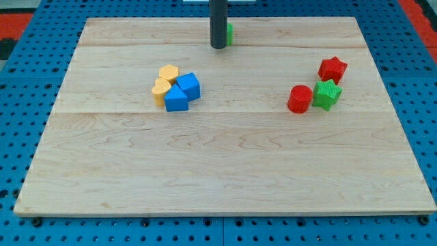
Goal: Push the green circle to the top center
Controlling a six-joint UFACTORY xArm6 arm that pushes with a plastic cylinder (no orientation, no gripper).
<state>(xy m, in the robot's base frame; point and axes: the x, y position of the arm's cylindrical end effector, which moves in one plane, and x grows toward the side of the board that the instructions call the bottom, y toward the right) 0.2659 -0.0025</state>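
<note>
- My tip [218, 46] rests on the desk [225, 171] at the top centre of the view, at the lower end of the dark rod [218, 20].
- The green circle [230, 32] sits just to the view's right of the rod, at the top centre; only a thin sliver of it shows, since the rod hides most of it, and its round shape cannot be made out here.
- The rod has no fingers, so nothing is clenched or grasped; the tip stands beside the green block, seemingly against it.
- Left of centre lies a tight cluster: two yellow blocks [165, 80], one behind the other, touching two blue blocks [189, 85] on their right; the nearer blue block [176, 100] looks like a wedge.
- At the view's right, a red star [332, 69] stands above a green star [328, 94], and a red cylinder [299, 99] is just left of the green star, touching it.
- Both clusters lie well apart from my tip.
</note>
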